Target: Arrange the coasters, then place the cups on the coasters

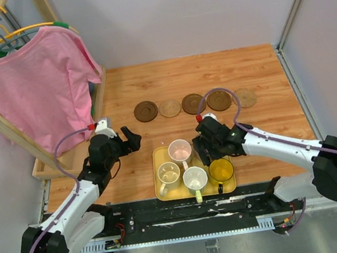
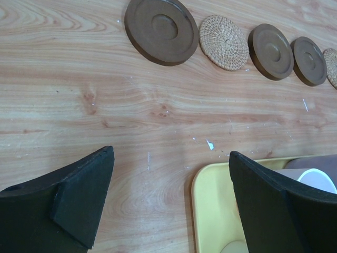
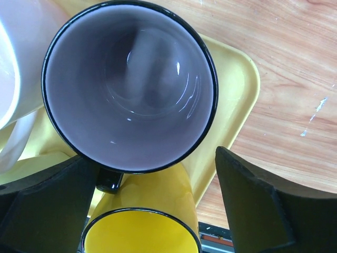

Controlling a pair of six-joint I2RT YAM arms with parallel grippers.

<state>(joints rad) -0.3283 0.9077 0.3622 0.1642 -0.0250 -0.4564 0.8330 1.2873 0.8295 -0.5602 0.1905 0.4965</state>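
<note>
— Where to find the grey-purple mug (image 3: 129, 89)?
— On the far right corner of the yellow tray (image 3: 239, 79), upright, directly under the right hand (image 3: 154, 155); hidden beneath that hand in the overhead view
— Clenched on it?
— No. Spread wide, one finger either side of the rim, seemingly clear of the wall, with the black handle (image 3: 108, 182) tucked beside one finger. Not lifted
— And the left hand (image 2: 169, 155)?
— Released as well, empty, hovering over bare table (image 2: 105, 95) just left of the tray
— Which way to carry?
— Straight toward the far side: five coasters (image 1: 193, 103) in a row across the table, all bare. Closest to the right hand, the dark brown coaster (image 1: 219, 100), second from the right, just beyond it; then the dark brown coaster in the middle. Right arm plainly nearer than left for both
— Other mugs?
— Pink mug (image 1: 179, 150), cream mug (image 1: 168, 175), white-green mug (image 1: 194, 177) and yellow mug (image 1: 221, 169), all on the tray, near of the row
</note>
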